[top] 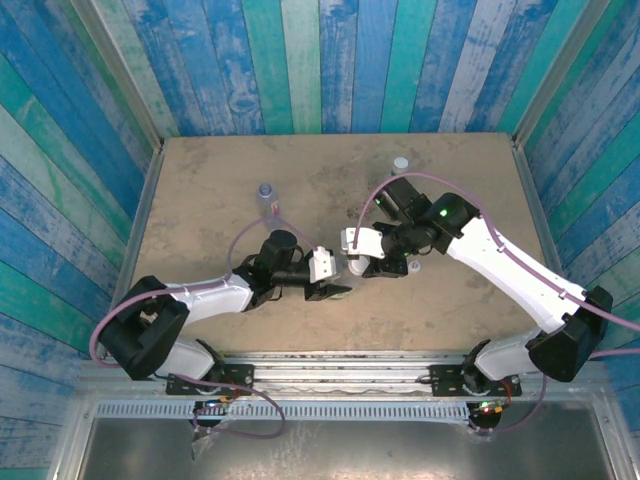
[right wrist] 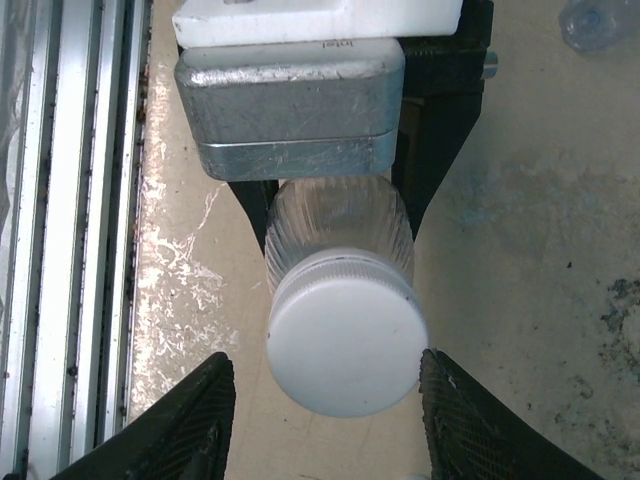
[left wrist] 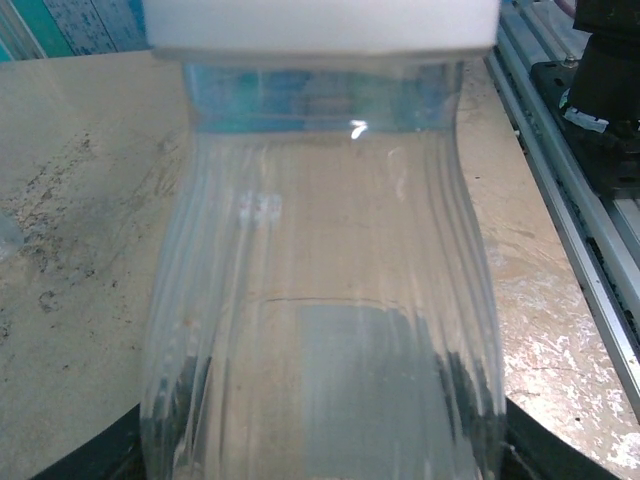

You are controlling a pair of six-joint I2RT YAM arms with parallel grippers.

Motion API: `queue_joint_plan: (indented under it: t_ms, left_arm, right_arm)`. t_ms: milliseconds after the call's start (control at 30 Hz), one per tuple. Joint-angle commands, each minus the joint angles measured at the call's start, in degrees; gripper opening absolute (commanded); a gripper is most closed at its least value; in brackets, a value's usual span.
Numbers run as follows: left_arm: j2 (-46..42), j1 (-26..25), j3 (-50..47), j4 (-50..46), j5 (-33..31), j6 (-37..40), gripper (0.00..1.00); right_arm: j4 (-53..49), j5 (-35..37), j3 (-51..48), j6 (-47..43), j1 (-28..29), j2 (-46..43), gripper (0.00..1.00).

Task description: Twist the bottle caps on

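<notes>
A plain ribbed clear bottle (right wrist: 340,225) is held upright between the two arms, with my left gripper (top: 335,285) shut on its body. In the left wrist view the bottle (left wrist: 320,300) takes up nearly the whole frame, and dark finger edges show at the bottom corners. A white cap (right wrist: 345,345) sits on the bottle's neck. My right gripper (right wrist: 326,365) stands open around this cap. Its right fingertip (right wrist: 440,385) just meets the cap's rim, and its left fingertip (right wrist: 215,385) stands clear of it. In the top view the right gripper (top: 352,262) faces the left one mid-table.
A bottle with a bluish label (top: 265,192) stands behind the left arm. Another bottle with a white top (top: 400,163) stands at the back right. A small pale round thing (top: 415,267) lies by the right wrist. The aluminium rail (right wrist: 60,240) runs along the near table edge.
</notes>
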Motion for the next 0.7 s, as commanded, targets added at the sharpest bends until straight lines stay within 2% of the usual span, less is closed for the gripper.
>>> queue_joint_plan:
  t_ms: [0,100,300,433,667]
  left_arm:
    - [-1.44,-0.20,0.52,1.28,2.32,0.87,0.56]
    - [-1.66,-0.13,0.45,1.26,2.44,0.90,0.56]
    - [-1.81,-0.20,0.45,1.00,2.69,0.69,0.56]
    - [-1.85,-0.18,0.63,0.84,3.43,0.53,0.56]
    - [-2.00,-0.19,0.71,0.22,3.40,0.50,0.56]
  right_arm:
    - [-1.06,-1.59,1.28,-2.33,0.49,0.67,0.51]
    - [-0.47,-1.21,0.82,-2.70,0.47,0.53,0.59]
    - [-0.33,-1.93,0.29,-2.34,0.48,0.43,0.52]
    - [0.24,-1.69,-0.30,-2.51,0.48,0.60,0.58]
    - [0.55,-1.99,-0.35,-2.26,0.47,0.72,0.55]
